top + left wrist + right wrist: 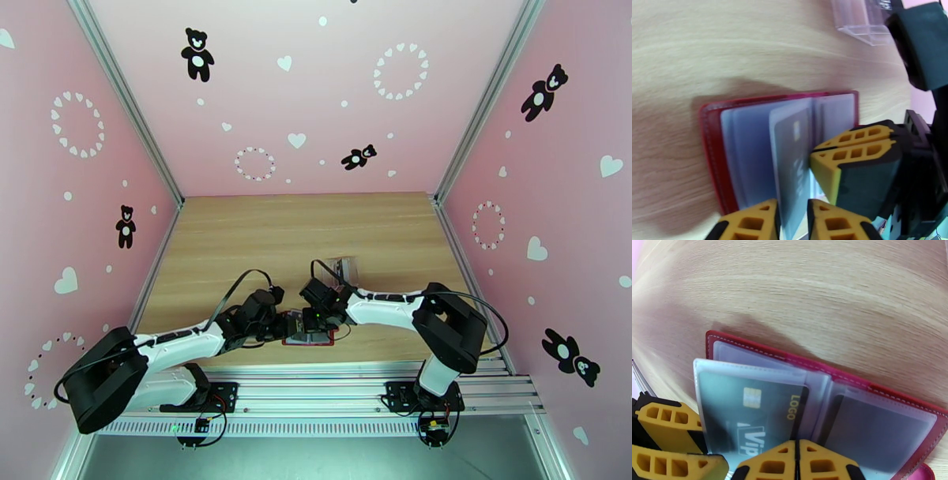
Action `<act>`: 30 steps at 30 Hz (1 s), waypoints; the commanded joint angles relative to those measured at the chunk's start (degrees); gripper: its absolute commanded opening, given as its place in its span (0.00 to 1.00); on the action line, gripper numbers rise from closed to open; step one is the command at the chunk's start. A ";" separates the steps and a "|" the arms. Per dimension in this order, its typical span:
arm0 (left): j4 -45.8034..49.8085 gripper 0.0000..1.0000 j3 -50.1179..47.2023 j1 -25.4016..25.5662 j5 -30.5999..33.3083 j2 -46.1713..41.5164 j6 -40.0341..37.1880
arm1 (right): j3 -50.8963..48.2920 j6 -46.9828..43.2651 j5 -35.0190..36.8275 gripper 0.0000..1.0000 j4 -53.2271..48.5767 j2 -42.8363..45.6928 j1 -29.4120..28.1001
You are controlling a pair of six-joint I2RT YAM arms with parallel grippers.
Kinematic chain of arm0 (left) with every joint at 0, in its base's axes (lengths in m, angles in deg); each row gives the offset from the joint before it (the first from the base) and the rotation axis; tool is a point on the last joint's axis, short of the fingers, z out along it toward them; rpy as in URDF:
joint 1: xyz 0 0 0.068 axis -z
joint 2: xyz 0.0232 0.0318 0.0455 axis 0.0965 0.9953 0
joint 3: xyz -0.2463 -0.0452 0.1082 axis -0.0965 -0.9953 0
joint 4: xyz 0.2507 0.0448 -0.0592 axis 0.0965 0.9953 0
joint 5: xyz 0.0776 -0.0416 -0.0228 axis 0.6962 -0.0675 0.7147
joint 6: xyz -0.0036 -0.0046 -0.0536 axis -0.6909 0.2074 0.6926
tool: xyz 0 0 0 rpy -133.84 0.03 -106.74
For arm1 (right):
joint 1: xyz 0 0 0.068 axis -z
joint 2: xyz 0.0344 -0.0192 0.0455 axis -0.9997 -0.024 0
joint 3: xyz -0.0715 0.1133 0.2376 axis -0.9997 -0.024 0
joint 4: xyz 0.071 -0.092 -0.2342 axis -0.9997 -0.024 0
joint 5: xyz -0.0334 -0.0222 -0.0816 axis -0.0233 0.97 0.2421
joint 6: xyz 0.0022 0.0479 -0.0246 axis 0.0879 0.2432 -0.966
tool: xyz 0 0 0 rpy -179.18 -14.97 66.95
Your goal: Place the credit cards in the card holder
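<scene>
I had the left gripper open around the upright sleeve, card lengthwise inside, just ahead of my shut, empty right gripper (tips nearly at its edge).

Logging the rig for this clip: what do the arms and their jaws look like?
Left arm and right arm match: white links between bulky black joint housings, thin black cables looping alongside. The jaws are yellow-orange wedges with rectangular cut-outs, backed in black.
</scene>
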 commanded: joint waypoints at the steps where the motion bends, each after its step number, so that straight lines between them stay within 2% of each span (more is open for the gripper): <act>1: -1.19 0.25 2.24 1.19 -1.26 -0.77 0.39 | -0.83 -0.19 1.47 0.10 -1.98 3.10 -0.29; 7: -0.68 0.25 4.20 2.06 -1.00 0.07 0.32 | -1.85 -1.10 6.22 0.14 -6.79 8.01 0.32; 13: -0.70 0.25 7.31 3.90 -0.40 3.41 -0.27 | -5.56 -1.99 8.24 0.16 -9.57 13.47 3.46; 20: -1.75 0.25 11.63 6.96 0.27 9.58 -0.68 | -10.24 -2.99 8.53 0.18 -11.13 19.66 7.89; 25: -1.95 0.26 12.58 7.11 0.15 11.29 -0.96 | -12.03 -4.17 8.44 0.18 -12.92 23.93 10.63; 30: -1.81 0.35 12.33 7.11 0.29 10.55 -1.06 | -12.26 -5.69 7.85 0.20 -14.48 26.48 13.10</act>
